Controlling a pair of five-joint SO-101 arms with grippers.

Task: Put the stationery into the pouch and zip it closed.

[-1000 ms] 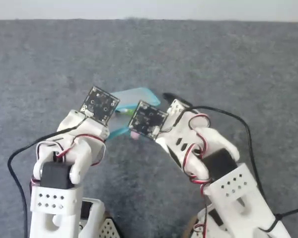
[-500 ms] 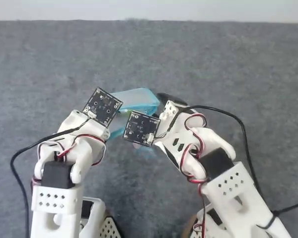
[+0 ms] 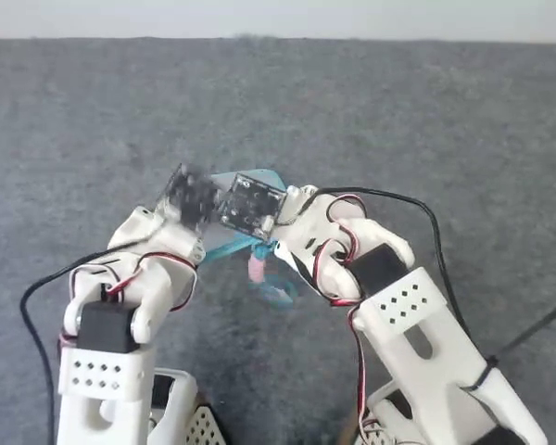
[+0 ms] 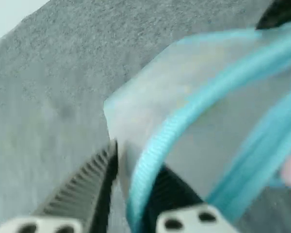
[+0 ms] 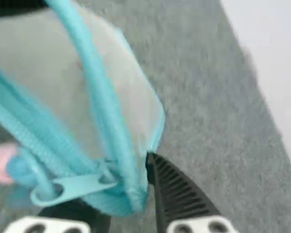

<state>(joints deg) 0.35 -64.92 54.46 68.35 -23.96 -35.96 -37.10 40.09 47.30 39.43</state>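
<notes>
I hold the pouch (image 4: 184,87) at both ends, between my two arms, above the middle of the grey table (image 3: 426,111). My left gripper (image 4: 138,162) is clamped on one end. The ridged finger (image 4: 87,187) presses on one side, the dark finger (image 4: 170,190) on the other, and a teal zip band runs straight through the narrow gap between them. My right gripper (image 5: 119,194) is clamped on the opposite end. Its ridged finger (image 5: 177,194) lies against the pouch's corner seam, and the other finger is under the bunched teal fabric. The zip pull (image 5: 72,187) lies flat just beside that grip, at my right-hand end of the zip. The pouch is clear with teal edging, and its two zip bands stand well apart along the stretch I can see, so the mouth is open. In the right wrist view a pink item (image 5: 2,160) with something blue touching it sits low by the mouth. It is too blurred for me to say what it is, or whether it is inside the pouch or under it. From the high view the pouch hangs tilted between my wrists, the pink piece shows just under it, and a small teal loop (image 3: 278,292) hangs beside that.
</notes>
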